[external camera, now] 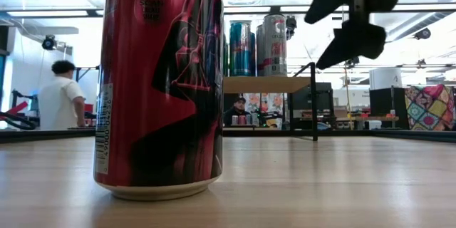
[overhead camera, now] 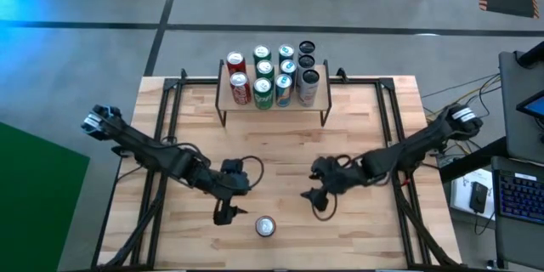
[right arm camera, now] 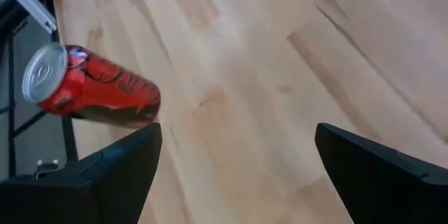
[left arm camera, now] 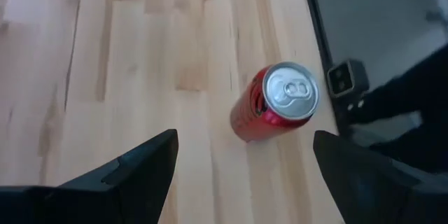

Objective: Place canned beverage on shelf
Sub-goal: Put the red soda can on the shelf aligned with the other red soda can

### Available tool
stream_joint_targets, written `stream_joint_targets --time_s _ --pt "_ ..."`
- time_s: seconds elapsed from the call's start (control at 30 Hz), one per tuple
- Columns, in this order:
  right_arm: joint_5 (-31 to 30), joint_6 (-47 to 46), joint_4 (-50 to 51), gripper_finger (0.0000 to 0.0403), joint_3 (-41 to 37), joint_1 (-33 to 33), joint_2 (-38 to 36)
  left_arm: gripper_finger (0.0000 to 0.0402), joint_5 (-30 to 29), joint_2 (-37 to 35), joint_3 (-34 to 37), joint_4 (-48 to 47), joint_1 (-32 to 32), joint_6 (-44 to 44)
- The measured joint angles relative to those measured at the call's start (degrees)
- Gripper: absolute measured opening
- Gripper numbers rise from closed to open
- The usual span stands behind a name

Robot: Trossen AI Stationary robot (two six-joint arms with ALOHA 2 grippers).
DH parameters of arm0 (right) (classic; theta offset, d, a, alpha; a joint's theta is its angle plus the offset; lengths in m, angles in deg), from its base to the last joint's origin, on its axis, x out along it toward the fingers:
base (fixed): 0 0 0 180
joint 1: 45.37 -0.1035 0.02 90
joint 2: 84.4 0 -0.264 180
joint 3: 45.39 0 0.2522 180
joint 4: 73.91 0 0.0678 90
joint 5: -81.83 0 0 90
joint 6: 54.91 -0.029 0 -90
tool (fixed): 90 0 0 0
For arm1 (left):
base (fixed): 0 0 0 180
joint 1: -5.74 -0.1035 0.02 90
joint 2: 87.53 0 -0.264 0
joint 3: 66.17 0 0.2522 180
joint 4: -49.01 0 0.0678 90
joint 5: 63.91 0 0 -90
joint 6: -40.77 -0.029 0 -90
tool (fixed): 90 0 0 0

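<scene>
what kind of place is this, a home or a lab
Most likely a robotics lab or workshop, not a home: two robot arms work at a wooden table, a keyboard and cables sit beside it, and a person stands among workstations behind.

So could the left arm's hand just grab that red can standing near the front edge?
Probably yes. The left hand is open and hovers right beside the red can, which stands upright alone on bare table, with nothing between them. The right hand waits open on the other side.
</scene>
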Motion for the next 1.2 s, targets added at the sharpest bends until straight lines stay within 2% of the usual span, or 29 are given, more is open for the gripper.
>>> stream_joint_targets --time_s 0.1,0.27,0.4,0.57,0.7,0.8,1.2 --pt "-3.9 -5.6 0.0 0.0368 1.5 -2.3 2.4 0.0318 0.7 0.9 1.1 2.7 -0.7 -3.8" --pt "-10.0 -15.8 3.2 0.0368 5.5 -5.5 6.1 0.0318 3.4 0.9 6.2 14.0 -1.1 -4.5" --pt "-13.0 -25.1 13.5 0.0368 10.6 -7.9 9.5 0.0318 4.7 0.8 9.7 20.1 -0.5 -4.0" --pt "-12.5 -33.6 28.4 0.0368 18.3 -10.5 14.5 0.0318 6.4 1.5 11.1 26.8 1.4 -7.2" --pt "-8.7 -34.5 32.9 0.0368 23.2 -11.7 17.7 0.0318 7.8 3.0 13.3 34.0 2.9 -7.6" --pt "-8.4 -34.4 33.6 0.0368 25.6 -12.1 19.0 0.0318 6.0 4.8 14.4 39.2 3.9 -7.3" --pt "-10.1 -34.3 33.3 0.0368 28.3 -13.0 19.3 0.0318 -2.9 12.3 14.6 40.8 5.8 -2.4"
